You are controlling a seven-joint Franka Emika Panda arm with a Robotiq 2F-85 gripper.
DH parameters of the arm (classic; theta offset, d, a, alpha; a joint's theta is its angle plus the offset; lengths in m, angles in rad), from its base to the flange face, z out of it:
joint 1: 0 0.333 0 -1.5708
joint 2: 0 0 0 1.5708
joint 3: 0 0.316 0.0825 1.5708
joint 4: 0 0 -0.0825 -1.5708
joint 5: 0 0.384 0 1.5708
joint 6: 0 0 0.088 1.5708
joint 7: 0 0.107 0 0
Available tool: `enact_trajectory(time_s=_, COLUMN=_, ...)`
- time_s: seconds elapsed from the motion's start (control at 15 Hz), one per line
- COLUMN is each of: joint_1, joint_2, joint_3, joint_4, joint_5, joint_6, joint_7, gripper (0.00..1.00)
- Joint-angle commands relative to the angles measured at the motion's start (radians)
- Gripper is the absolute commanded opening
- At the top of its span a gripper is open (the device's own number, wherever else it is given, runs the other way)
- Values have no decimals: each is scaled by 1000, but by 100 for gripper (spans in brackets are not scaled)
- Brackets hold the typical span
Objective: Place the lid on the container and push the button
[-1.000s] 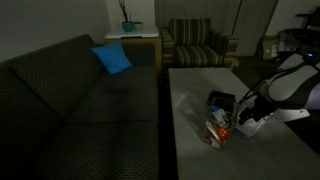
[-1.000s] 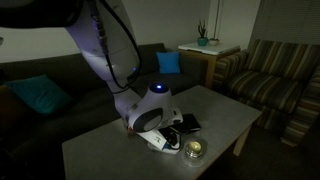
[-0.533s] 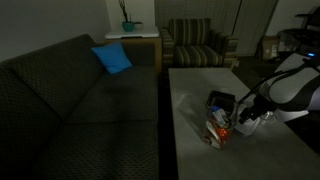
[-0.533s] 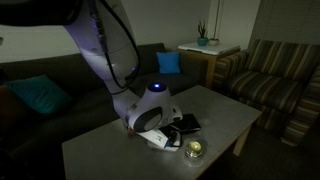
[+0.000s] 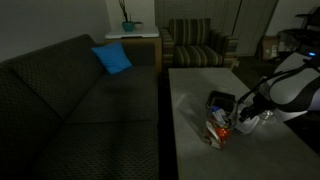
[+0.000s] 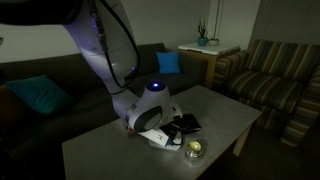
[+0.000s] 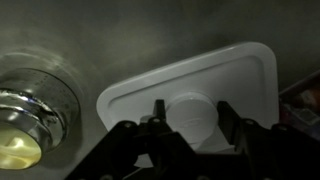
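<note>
A: Exterior camera placement?
B: Both raised, mid-distance. An exterior view looks along the table, sofa left; an exterior view crosses the table toward the sofa.
A: Wrist?
B: Close above the lid, facing down.

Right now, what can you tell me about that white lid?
The lid is white, smooth plastic, a rounded rectangle with a raised rim and a round knob at its middle. It lies flat on the grey table, beside a shiny tin. The jaws straddle the knob; whether they grip it is unclear.
</note>
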Motion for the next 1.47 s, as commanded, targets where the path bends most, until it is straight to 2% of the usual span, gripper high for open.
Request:
enact_trajectory(time_s=0.0, joint_1=28, joint_2=0, joint_3=-43, joint_4=-1, joint_5=-15, joint_6=4, joint_7=3, gripper=29)
enact_trajectory(time_s=0.2, joint_1=80, joint_2=0, joint_3=-112, joint_4=40, joint_5=-22, joint_6=-54, joint_7=12, gripper=29)
enact_trajectory(time_s=0.4, joint_1=118, joint_2=-30, joint_3=-166, joint_4=15, joint_5=-35, joint_6=-41, joint_7=-19, gripper=29)
enact_trajectory(time_s=0.73, joint_1=152, joint_2=-83, joint_3=-210, joint_4=-40, joint_5=-76, joint_6=35, joint_7=-44, gripper=29)
enact_trajectory(time_s=1.0, joint_1=144, joint_2=-145, joint_3=-202, joint_4=-105, joint_5=-83, joint_6=115, joint_7=-46, gripper=29)
enact_trajectory(time_s=1.4, joint_1=114, joint_2=-301, joint_3=-150, joint_4=-268, joint_5=-97, joint_6=152, joint_7=-22, gripper=29)
